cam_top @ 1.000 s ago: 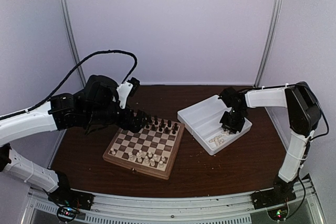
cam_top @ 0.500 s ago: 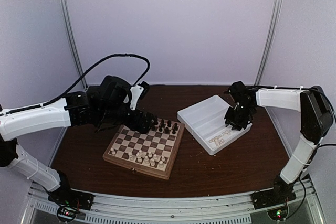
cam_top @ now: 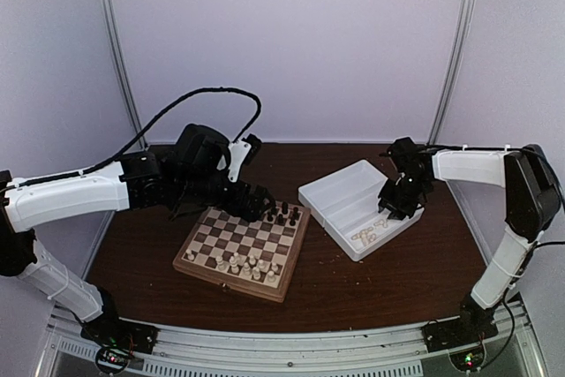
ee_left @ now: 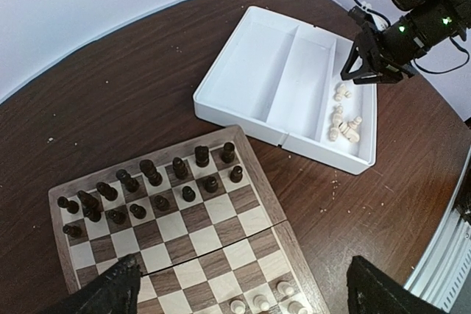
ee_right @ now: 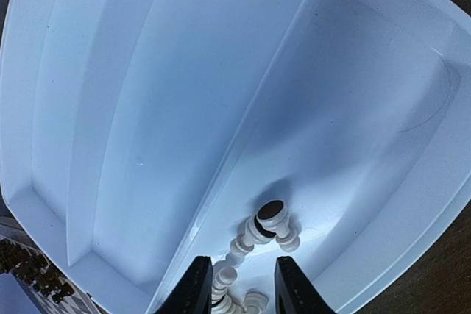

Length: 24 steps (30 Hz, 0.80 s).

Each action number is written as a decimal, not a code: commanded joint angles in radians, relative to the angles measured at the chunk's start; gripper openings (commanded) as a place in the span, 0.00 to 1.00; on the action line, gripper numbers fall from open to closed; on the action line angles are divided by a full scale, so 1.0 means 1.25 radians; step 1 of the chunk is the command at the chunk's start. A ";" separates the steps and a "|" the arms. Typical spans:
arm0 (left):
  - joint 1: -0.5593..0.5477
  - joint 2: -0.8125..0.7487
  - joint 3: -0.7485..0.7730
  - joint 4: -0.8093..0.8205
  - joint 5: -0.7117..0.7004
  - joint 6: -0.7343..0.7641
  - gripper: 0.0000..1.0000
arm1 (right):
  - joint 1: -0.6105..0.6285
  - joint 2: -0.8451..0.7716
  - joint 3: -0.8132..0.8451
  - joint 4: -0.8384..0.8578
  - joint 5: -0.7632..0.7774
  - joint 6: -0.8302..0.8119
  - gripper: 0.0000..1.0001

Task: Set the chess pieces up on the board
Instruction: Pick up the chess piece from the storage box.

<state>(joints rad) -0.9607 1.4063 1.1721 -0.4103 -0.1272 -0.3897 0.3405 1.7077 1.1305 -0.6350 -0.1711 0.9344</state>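
Pieces (ee_right: 266, 220): just below right gripper (ee_right: 241, 288), jaws partly parted, nothing held; heaped in tray (ee_right: 132, 108) end bay, more already on board (ee_left: 221, 211). Left gripper (ee_left: 243, 295) jaws spread wide, nothing held, over board. Probably light, hard, slick, roll-prone; pinch one across mid-stem, gently.

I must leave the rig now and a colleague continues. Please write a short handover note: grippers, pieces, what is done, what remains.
Left gripper: open, empty, above the board.
Right gripper: open, above the loose cream pieces in an end compartment of the white tray.
Done: dark pieces on the far two rows; some placed cream pieces on the near rows.
Left: carry the tray's pieces to the board.
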 commanded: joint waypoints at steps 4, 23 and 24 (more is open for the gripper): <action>0.008 0.002 0.022 0.041 0.001 0.022 0.98 | 0.010 0.022 -0.032 0.022 -0.001 0.106 0.33; 0.017 -0.054 -0.041 0.057 -0.020 0.036 0.98 | 0.035 0.097 -0.006 0.005 0.074 0.161 0.30; 0.018 -0.056 -0.042 0.055 -0.020 0.036 0.98 | 0.034 0.104 -0.005 0.004 0.073 0.160 0.29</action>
<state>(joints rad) -0.9485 1.3643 1.1332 -0.3878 -0.1387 -0.3603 0.3809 1.7874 1.1130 -0.6067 -0.1482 1.1278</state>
